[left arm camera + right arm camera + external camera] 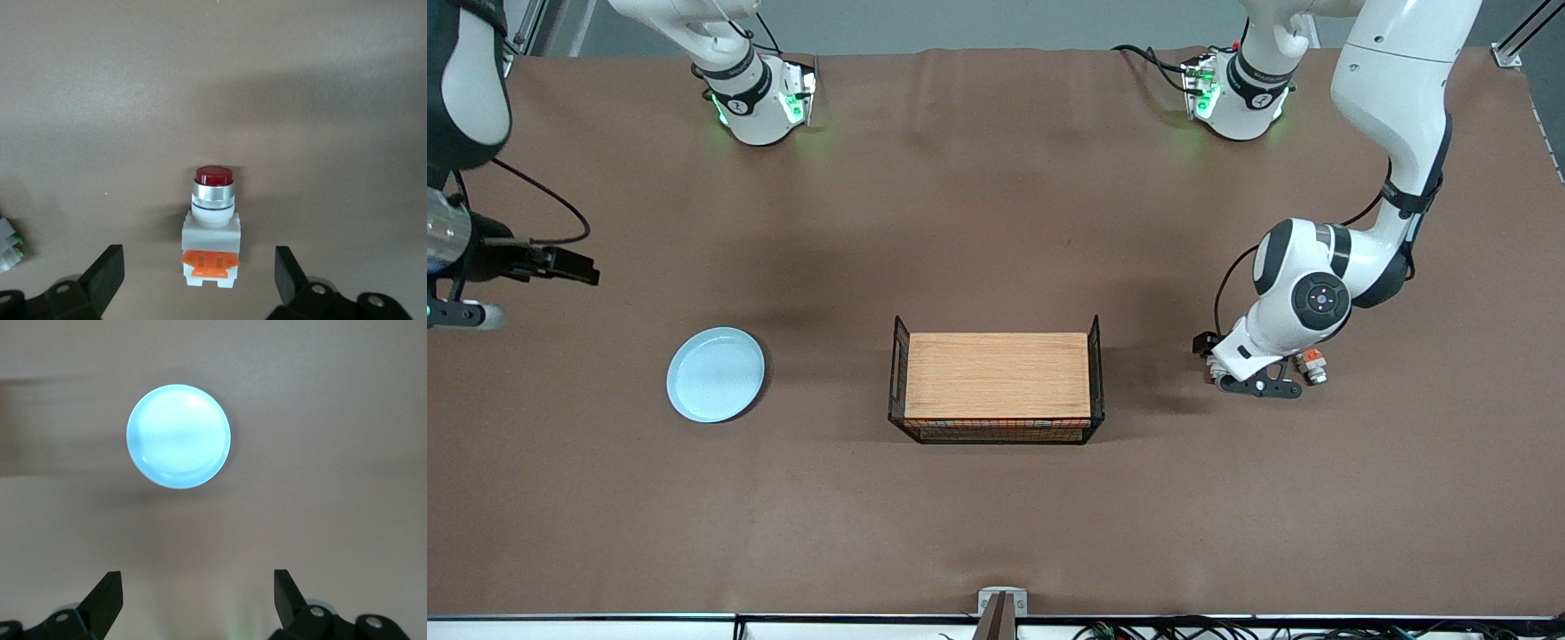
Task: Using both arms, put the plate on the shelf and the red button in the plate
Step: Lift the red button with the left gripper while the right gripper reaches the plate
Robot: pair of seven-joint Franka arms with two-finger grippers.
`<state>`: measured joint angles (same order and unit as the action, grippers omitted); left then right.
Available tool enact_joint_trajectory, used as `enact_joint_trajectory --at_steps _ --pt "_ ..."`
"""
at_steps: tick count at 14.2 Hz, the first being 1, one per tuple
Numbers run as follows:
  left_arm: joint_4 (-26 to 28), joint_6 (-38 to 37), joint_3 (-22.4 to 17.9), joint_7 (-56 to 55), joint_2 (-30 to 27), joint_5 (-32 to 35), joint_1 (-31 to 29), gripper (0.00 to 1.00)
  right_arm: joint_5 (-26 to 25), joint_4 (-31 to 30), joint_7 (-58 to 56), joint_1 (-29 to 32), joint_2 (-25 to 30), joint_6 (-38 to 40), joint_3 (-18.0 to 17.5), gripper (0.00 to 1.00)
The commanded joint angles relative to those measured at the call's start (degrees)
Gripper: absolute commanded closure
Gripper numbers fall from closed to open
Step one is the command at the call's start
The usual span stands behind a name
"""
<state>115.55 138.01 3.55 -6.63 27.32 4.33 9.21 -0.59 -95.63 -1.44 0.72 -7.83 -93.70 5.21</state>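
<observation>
Left gripper (200, 283), released, straddles the button (211, 227) lying lengthwise between its fingers; right gripper (197, 603), released, hangs short of the plate (179, 436).

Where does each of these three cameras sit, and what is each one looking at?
Front view: high across the table, facing both arms; shows the plate, wire basket and left gripper.
Left wrist view: on the left arm, looking down at the red button between its open jaws.
Right wrist view: on the right arm, above the plate, its open jaws showing.
Shared: front and right wrist views both show the plate.
</observation>
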Motion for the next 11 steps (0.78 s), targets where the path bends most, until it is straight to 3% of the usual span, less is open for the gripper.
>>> enact_joint_trajectory --at_steps 1,6,8,11 --pt "0.82 3.14 0.05 1.0 1.15 1.12 0.19 0.01 -0.02 -1.73 -0.58 2.62 -2.98 -5.58 -0.55 0.0" --pt "0.82 4.46 0.14 0.66 2.47 1.12 0.19 0.02 3.39 -12.18 -1.72 3.4 -3.06 -21.49 -0.55 0.0" --pt "0.82 5.6 0.14 0.3 2.83 1.12 0.1 0.09 6.38 -16.23 -6.27 5.07 -4.55 -28.43 -0.55 0.0" --pt "0.82 5.61 0.32 0.3 2.91 1.12 0.1 0.23 11.91 -16.87 -15.41 8.67 -9.9 -33.47 -0.55 0.0"
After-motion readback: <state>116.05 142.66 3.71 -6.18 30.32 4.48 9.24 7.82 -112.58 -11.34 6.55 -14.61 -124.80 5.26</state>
